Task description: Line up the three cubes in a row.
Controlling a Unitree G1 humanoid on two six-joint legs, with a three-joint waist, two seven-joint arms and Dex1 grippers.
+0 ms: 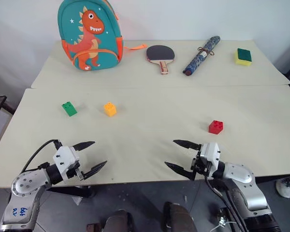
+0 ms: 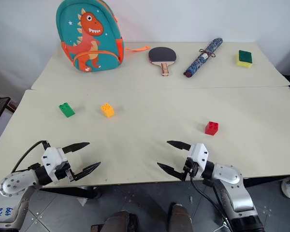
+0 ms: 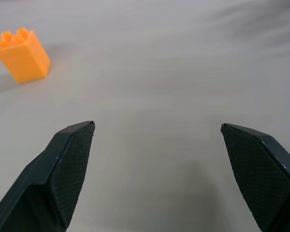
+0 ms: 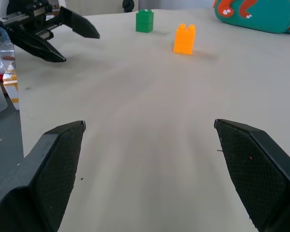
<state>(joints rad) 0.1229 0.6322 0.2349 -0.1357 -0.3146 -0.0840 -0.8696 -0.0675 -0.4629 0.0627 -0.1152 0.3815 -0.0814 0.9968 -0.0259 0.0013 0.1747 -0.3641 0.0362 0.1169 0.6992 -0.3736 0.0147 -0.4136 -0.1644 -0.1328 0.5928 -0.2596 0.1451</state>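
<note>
- Both eye views look down from above the near edge at the table (image 1: 145, 159) — sharing most of it.
- Wrist views skim low across its top — both catch the orange cube (image 3: 22, 54).

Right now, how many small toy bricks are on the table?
3. The green brick sits on the left of the near table, the yellow-orange brick just to its right, and the red brick apart on the right side. None looks hidden.
</note>
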